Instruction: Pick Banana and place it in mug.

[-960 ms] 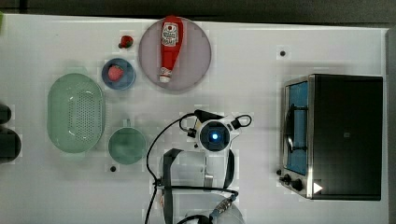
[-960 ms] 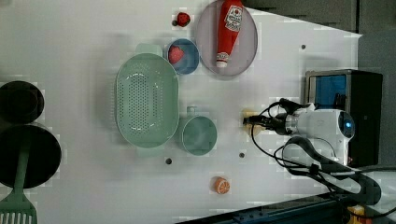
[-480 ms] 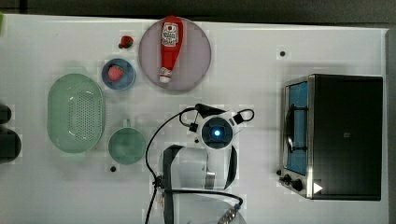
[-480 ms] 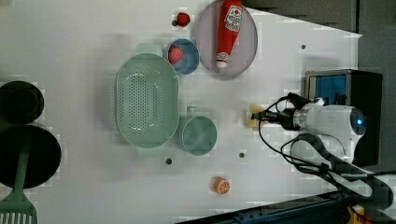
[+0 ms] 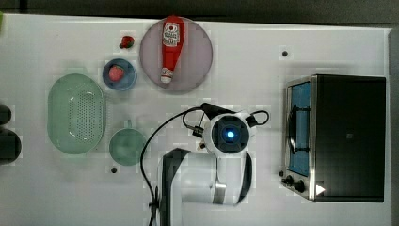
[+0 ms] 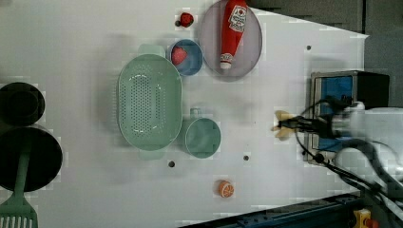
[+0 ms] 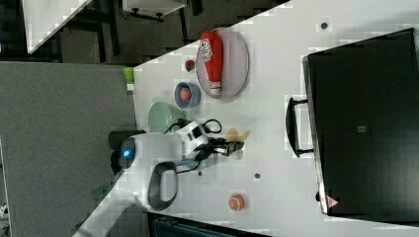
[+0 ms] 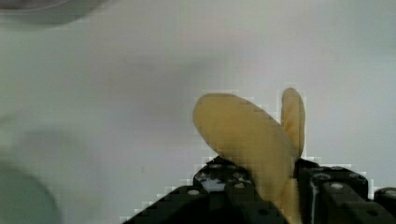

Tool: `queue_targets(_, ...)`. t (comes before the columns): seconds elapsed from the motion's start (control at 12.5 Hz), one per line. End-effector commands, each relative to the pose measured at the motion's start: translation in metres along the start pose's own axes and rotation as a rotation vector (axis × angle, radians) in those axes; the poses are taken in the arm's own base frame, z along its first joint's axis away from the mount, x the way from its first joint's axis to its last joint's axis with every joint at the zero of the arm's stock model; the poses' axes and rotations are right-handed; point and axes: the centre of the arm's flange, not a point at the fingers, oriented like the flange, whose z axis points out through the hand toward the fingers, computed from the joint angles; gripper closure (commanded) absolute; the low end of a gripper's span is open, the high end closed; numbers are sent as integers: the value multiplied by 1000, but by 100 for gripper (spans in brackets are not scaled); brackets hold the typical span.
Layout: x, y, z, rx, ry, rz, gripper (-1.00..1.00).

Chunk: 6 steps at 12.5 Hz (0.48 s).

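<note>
Gripper [image 8: 275,186] pinching the banana [image 8: 247,140] — dark fingers [image 8: 219,179] pressed against both flanks of the pale yellow piece, two rounded lobes protruding beyond the tips over bare white table [image 8: 116,93]. In the left view, banana [image 6: 283,125] held at the gripper [image 6: 291,125] end of the arm, just beside the toaster oven [image 6: 344,90] on the left view's right and well apart from the mug [image 6: 203,137]. In the right view, banana [image 7: 238,135] at the gripper [image 7: 236,146] tips, between the arm body and the oven's black handle [image 7: 294,126].

Mug [image 5: 127,147] upright on the table [image 5: 244,75], teal-green, nothing visible inside, touching or just beside the mint perforated basket [image 5: 76,113] on the top view's left. Blue bowl [image 5: 119,74] with a strawberry [image 5: 115,73] in it, near the basket's upper end in the top view; second strawberry [image 5: 126,42] loose on the table just above. Ketchup bottle [image 5: 170,47] lying on a round grey plate [image 5: 197,61]. Orange slice [image 6: 226,189] alone near the table's lower edge in the left view. Wrist housing [image 5: 229,133] with blue light — seen from above in the top view, between mug and oven [image 5: 348,136].
</note>
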Motion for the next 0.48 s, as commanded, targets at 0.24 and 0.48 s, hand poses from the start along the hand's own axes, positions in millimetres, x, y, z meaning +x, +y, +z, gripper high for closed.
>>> queue_targets(0.24,-13,-7,-136,8,45,-33,46)
queue_targets(0.48,-31,-21,-189,-1,42,-47,45)
